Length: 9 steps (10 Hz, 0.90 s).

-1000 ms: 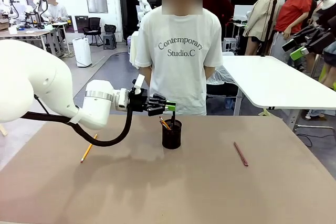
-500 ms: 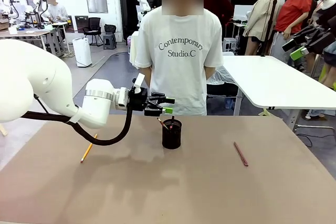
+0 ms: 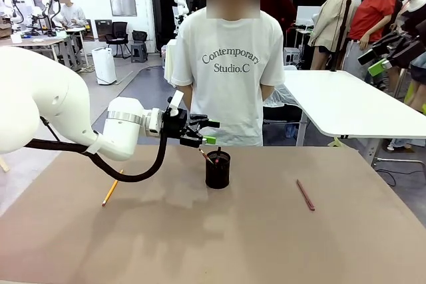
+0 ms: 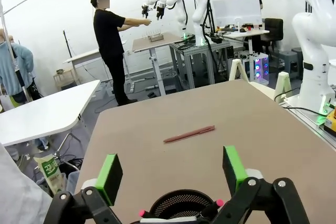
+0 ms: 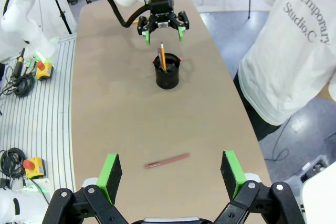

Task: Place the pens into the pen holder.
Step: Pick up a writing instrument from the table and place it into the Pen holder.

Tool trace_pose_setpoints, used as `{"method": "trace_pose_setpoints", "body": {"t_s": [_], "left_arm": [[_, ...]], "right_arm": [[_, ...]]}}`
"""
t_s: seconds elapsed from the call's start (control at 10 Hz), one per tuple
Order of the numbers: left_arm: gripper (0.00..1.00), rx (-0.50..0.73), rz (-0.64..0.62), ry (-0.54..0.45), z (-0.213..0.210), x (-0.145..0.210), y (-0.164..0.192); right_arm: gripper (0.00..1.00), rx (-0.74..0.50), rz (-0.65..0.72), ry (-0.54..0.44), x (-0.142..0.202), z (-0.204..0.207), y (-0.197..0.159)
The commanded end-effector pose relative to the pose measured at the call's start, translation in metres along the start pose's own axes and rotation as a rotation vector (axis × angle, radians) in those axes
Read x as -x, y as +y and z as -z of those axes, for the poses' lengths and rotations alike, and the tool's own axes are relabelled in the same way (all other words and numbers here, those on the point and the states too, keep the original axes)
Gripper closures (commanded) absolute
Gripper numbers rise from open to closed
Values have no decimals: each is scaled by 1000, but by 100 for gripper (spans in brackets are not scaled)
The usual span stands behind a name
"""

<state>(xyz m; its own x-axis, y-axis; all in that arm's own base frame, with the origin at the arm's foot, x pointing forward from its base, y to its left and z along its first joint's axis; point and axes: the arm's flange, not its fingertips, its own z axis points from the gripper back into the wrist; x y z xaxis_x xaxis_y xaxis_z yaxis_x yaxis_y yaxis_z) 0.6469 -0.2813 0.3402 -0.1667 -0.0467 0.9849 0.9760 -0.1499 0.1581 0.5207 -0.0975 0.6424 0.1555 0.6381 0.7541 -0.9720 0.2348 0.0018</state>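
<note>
The black mesh pen holder (image 3: 217, 169) stands mid-table in front of the person. Inside it lean an orange pencil (image 5: 162, 56) and pens with pink-red tips (image 4: 219, 202). My left gripper (image 3: 204, 132) hovers just above and left of the cup's rim, jaws open and empty; in its own view the green pads (image 4: 110, 177) straddle the cup (image 4: 181, 205). A reddish-brown pen (image 3: 305, 195) lies on the table to the right, also below my open right gripper (image 5: 171, 174) as the pen (image 5: 167, 161). A yellow pencil (image 3: 112, 189) lies at the left.
A person in a white T-shirt (image 3: 229, 64) stands at the far edge, hands behind the back. A black cable loop (image 3: 143, 174) hangs under my left arm above the table. A white table (image 3: 346, 101) stands behind on the right.
My left gripper has gone from shut to open above the cup and drawn back a little to the left. The pen it held now rests in the holder.
</note>
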Motion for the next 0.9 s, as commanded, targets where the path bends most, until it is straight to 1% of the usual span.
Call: {"method": "trace_pose_setpoints", "body": {"t_s": [0.0, 0.5, 0.6, 0.7, 0.8], "left_arm": [[0, 2, 9, -2, 1, 0, 0], [0, 1, -2, 0, 1, 1, 0], [0, -69, -100, 107, -14, -3, -11], [0, -112, -103, 173, -28, -11, -20], [0, -137, -121, 257, -44, -27, -34]], "right_arm": [[0, -1, -3, -5, -1, 0, 2], [0, -1, -3, -5, -1, 0, 2], [0, -1, -3, -5, -1, 0, 2], [0, -1, -3, -5, -1, 0, 2], [0, -1, -3, -5, -1, 0, 2]]}}
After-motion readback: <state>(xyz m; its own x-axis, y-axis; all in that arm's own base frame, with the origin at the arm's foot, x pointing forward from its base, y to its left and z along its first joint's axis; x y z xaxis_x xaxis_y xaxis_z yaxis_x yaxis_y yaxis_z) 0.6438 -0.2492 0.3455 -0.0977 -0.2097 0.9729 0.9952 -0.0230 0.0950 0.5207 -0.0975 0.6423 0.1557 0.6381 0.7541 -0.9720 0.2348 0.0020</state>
